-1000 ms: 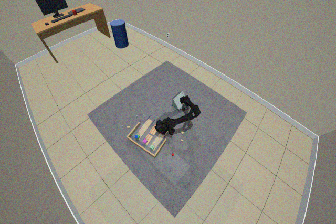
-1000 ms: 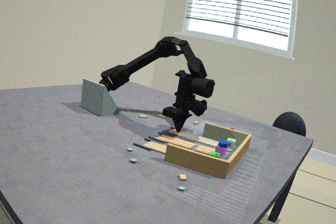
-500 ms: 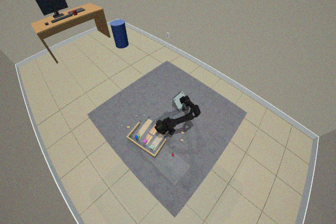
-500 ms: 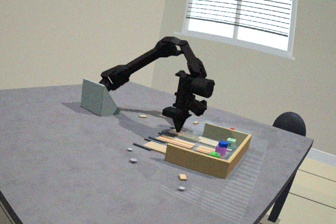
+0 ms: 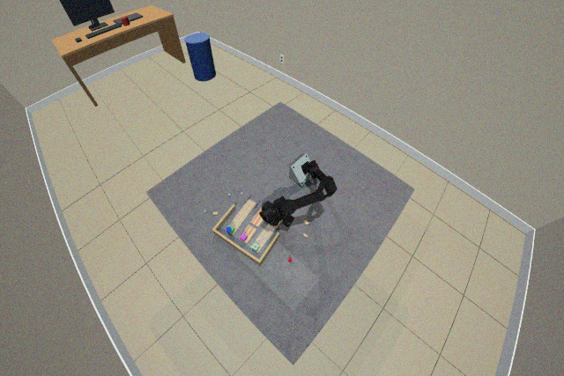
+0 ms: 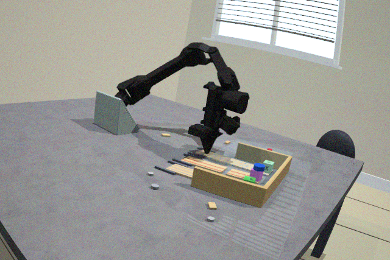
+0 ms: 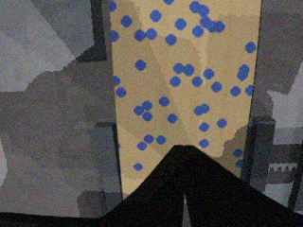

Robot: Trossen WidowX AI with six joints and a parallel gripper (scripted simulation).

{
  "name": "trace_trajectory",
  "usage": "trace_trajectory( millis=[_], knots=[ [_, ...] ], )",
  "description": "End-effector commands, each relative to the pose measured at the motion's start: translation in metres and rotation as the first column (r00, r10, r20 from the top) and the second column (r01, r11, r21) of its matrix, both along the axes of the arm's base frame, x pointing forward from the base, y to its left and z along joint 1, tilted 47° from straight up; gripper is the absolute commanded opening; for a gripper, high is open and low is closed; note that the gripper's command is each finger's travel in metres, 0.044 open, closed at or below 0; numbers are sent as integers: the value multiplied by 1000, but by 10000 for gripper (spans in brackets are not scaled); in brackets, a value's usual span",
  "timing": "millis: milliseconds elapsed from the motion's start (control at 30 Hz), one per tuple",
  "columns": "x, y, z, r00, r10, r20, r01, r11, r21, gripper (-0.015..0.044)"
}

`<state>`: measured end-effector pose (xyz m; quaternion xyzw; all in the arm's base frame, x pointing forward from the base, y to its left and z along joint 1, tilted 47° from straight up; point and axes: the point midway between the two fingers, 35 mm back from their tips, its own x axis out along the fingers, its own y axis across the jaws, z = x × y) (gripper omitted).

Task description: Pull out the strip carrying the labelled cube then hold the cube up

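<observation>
Only one claw (image 6: pixel 207 151), shut, three strips (image 6: pixel 206 164).

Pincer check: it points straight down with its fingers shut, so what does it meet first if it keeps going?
The blue-dotted strip. The pincer tip sits at that strip's near end, outside the wooden tray, and seems to be touching it already, though contact is hard to confirm.

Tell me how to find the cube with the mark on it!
Look at the wooden tray on the grey table. At its closed end sits a pale green cube, beside a purple block. It alone has a dark mark on its side.
</observation>
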<state>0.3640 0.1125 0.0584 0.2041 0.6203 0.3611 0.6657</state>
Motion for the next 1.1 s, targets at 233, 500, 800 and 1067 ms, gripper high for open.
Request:
trace_trajectory(
  millis=[233, 500, 800, 1067],
  knots=[
    [0, 3, -1, 1000, 2, -2, -2, 1000, 2, 0],
    [1, 3, -2, 1000, 2, -2, -2, 1000, 2, 0],
    [-1, 3, -3, 1000, 2, -2, -2, 1000, 2, 0],
    [-13, 0, -6, 1000, 2, -3, -2, 1000, 2, 0]
  ],
)
